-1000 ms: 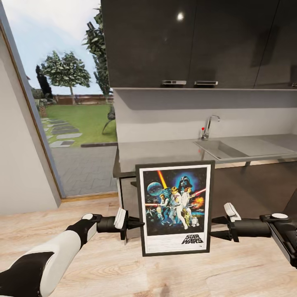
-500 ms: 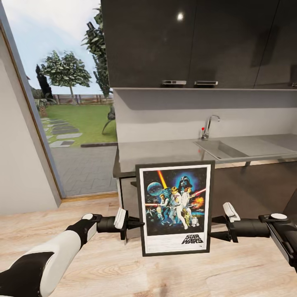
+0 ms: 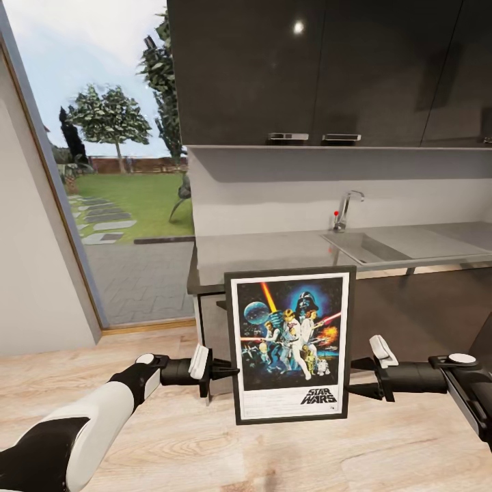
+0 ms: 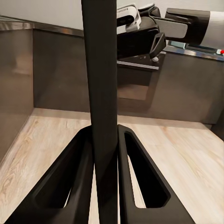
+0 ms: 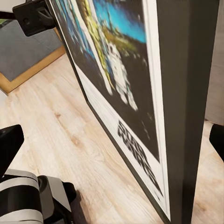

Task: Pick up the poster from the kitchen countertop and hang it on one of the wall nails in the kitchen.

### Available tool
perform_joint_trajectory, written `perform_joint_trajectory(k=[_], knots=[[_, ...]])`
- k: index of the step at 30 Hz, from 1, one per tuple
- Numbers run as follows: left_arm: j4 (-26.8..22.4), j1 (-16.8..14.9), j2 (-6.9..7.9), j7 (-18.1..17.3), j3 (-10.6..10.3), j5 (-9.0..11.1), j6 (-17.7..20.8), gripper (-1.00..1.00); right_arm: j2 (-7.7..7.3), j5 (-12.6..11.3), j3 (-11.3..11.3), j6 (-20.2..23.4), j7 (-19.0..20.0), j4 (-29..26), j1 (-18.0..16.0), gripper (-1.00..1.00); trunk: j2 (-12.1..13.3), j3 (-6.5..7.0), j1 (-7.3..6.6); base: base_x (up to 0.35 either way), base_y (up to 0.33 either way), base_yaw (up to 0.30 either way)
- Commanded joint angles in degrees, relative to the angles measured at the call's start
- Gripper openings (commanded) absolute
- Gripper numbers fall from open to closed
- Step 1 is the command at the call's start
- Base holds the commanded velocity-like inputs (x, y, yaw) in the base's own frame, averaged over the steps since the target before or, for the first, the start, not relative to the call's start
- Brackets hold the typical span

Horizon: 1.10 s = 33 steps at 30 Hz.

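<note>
Nothing has shifted since the earlier frames. Your left gripper point(image 3: 229, 371): jaws closed on the poster's point(image 3: 290, 345) left frame edge. Poster: upright, held over the wooden floor point(image 3: 171, 437), before the kitchen countertop point(image 3: 273, 249). Your right gripper point(image 3: 355, 377): jaws spread wide, tips at the poster's right edge.

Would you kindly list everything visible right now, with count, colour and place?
poster: one, dark blue artwork, white border, black frame; upright, held off the floor between both tools.
kitchen countertop: one, glossy light grey; behind the poster.
sink: one, steel; inset in the countertop, right.
tap: one, chrome; behind the sink.
upper cabinets: dark glossy; above the countertop.
floor: pale wood; below.
glass door: left, showing lawn and trees.
left tool: one, black; closed on the poster's left edge.
right tool: one, black; at the poster's right edge.
</note>
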Motion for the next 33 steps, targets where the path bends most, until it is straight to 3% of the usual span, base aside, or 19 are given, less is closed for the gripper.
perform_joint_trajectory(k=[1, 33], knots=[[0.0, 0.0, -0.01, -0.2, 0.5, -0.3, -0.6, -1.0, -0.02, -0.2, 0.0, 0.6, 0.2, 0.0, 0.0, 1.0, 0.0, -0.06, 0.0, 0.0, 0.0, 0.0], [-0.9, 0.0, 0.05, -0.2, 0.0, -0.1, -0.4, -1.0, -0.06, -0.1, 0.0, -1.7, 0.2, 2.0, 0.0, 1.0, 0.0, -0.06, 0.0, 0.0, 0.0, 0.0]])
